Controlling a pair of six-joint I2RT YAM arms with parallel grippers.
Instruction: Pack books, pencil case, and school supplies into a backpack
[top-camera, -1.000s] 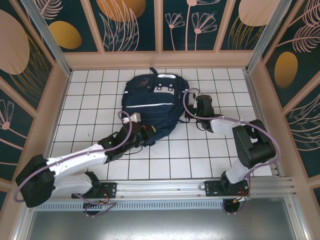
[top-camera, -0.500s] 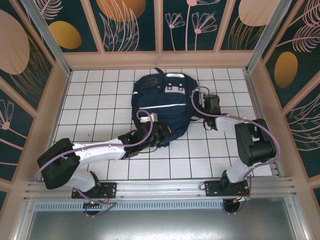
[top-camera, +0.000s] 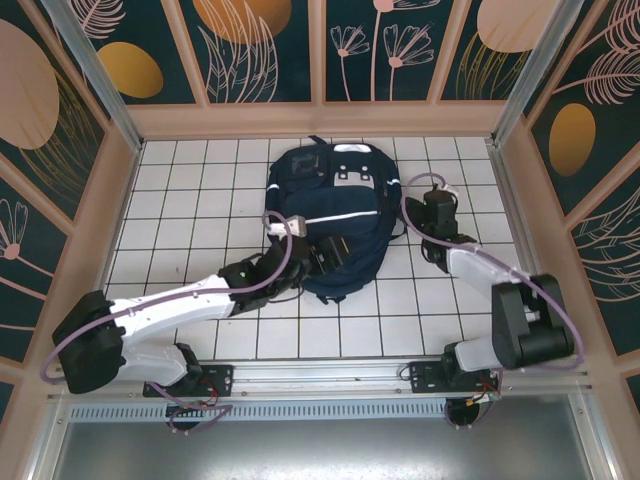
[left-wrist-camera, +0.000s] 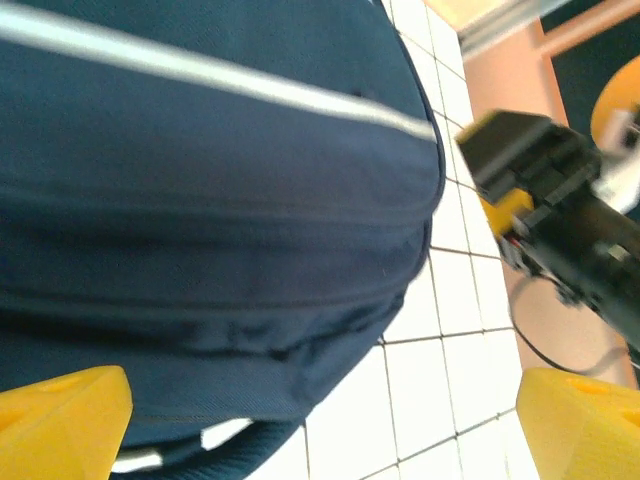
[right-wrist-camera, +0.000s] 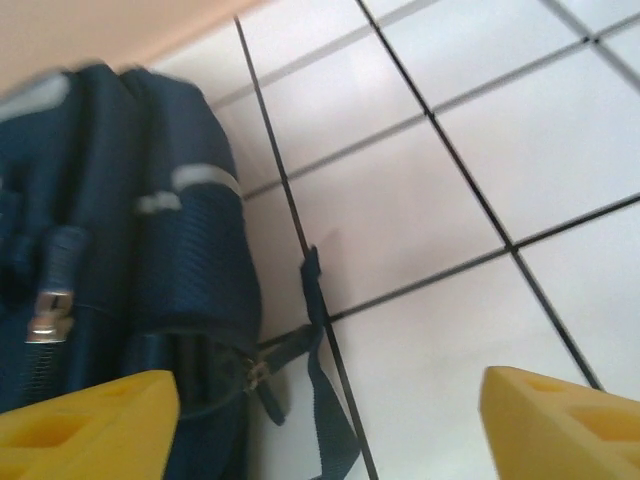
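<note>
The navy backpack (top-camera: 330, 205) lies flat in the middle of the tiled floor, its white stripe across it. My left gripper (top-camera: 322, 260) sits at its near-left corner, open; in the left wrist view the yellow fingertips (left-wrist-camera: 60, 420) stand far apart with the backpack (left-wrist-camera: 200, 200) just ahead of them, not held. My right gripper (top-camera: 433, 205) is to the right of the backpack and apart from it, open, with the backpack's side (right-wrist-camera: 120, 260) and a loose strap (right-wrist-camera: 328, 400) in front of its fingertips (right-wrist-camera: 565, 420). The books, pencil case and school supplies are out of view.
White tiled floor (top-camera: 190, 190) is boxed in by tan walls with a metal rail (top-camera: 330, 375) at the near edge. The right arm (left-wrist-camera: 560, 200) shows beyond the backpack in the left wrist view.
The backpack slid to the right and turned a little. Both grippers, shut a second ago, have opened and let go of it. The right gripper drew back to the right.
</note>
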